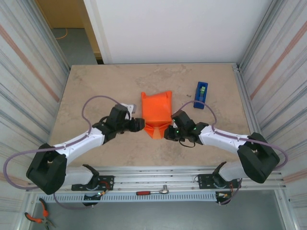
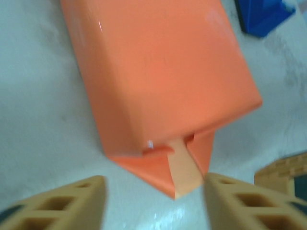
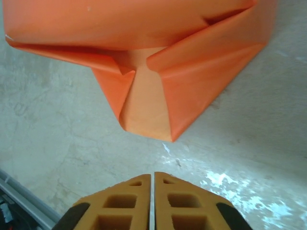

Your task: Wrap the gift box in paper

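The orange paper (image 1: pixel 157 110) lies folded into a parcel at the table's centre, its near end creased into a pointed flap (image 1: pixel 156 130). The gift box is hidden under it. My left gripper (image 1: pixel 140 124) is at the flap's left side. In the left wrist view its fingers (image 2: pixel 72 203) stand open low over the table, and the flap tip (image 2: pixel 184 177) reaches in between them, close to the right finger. My right gripper (image 1: pixel 169 133) is at the flap's right. It is shut on nothing (image 3: pixel 153 181), a short way back from the flap (image 3: pixel 146 108).
A blue tape dispenser (image 1: pixel 201 94) stands to the right of the parcel, also seen as a blue tape dispenser (image 2: pixel 261 14) at the top right of the left wrist view. Ribbed metal walls flank the table. A ratchet (image 1: pixel 154 191) lies on the front rail.
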`<state>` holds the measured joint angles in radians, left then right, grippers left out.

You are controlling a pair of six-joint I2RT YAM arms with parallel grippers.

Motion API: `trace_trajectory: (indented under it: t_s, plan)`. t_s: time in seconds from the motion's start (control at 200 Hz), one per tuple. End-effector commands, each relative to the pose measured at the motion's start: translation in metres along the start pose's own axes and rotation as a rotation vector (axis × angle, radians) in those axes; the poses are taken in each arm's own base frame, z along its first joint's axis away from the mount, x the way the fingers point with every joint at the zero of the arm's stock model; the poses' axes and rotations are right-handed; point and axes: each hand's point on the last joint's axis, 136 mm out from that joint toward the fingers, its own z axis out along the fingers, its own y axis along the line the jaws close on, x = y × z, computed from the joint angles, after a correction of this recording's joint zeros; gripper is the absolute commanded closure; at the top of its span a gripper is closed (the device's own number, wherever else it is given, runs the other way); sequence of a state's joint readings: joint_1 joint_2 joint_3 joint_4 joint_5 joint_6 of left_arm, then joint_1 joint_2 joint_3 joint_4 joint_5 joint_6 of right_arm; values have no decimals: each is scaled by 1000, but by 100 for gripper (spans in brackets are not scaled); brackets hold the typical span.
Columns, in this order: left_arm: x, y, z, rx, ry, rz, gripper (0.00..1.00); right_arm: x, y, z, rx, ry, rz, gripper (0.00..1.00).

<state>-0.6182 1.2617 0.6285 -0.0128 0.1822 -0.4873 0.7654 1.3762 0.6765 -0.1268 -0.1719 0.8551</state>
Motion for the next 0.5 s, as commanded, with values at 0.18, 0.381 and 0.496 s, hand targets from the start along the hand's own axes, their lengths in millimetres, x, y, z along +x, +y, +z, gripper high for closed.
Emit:
trace_trajectory:
  t_s: [0.18,0.381,0.496]
  plan:
    - [32,-27,25,93,0,69,79,-9,-1,23,18,-54,18,100]
    - [36,-38,39,110,20,102,80,-12,1,33,19,-46,17,100]
    - [40,-39,46,106,36,114,80,-11,-1,39,23,-40,21,100]
